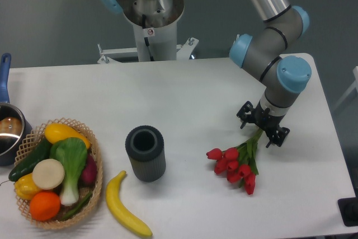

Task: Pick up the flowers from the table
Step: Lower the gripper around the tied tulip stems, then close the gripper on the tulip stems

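The flowers (pixel 238 160) are a bunch of red tulips with green stems and leaves, lying flat on the white table (pixel 184 99). Stem ends point up between the spread jaws; the red heads fan out below and left of the jaws.

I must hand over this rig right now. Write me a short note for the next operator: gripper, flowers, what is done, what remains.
Gripper: over the stem end of the flowers; the jaws are open, not shut on the stems.
Bunch of red tulips with green stems: lying on the large white table, right of the dark grey ribbed cylinder.
Done: arm brought to the stems.
Left: close the jaws on the stems, lift the bunch off the table.
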You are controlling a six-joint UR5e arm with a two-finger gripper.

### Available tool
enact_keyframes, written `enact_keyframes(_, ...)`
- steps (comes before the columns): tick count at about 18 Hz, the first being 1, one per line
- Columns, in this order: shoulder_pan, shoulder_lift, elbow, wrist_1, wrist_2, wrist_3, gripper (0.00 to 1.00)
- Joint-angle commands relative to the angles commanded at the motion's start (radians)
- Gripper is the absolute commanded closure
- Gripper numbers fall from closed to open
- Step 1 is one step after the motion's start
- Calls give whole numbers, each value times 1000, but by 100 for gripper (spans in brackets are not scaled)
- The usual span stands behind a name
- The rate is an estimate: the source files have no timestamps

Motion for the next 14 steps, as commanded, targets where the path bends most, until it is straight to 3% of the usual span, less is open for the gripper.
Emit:
enact_keyframes(1, 0, -2, 0, 0, 2, 0, 34)
enact_keyframes(4, 0, -2, 0, 0, 2, -5, 56)
enact_keyframes(6, 0, -3, 5, 0, 0, -11, 66)
enact_keyframes(11, 2, 3, 20, 0, -6, -9, 78)
enact_keyframes(14, 5, 17, 40, 0, -29, -9, 78)
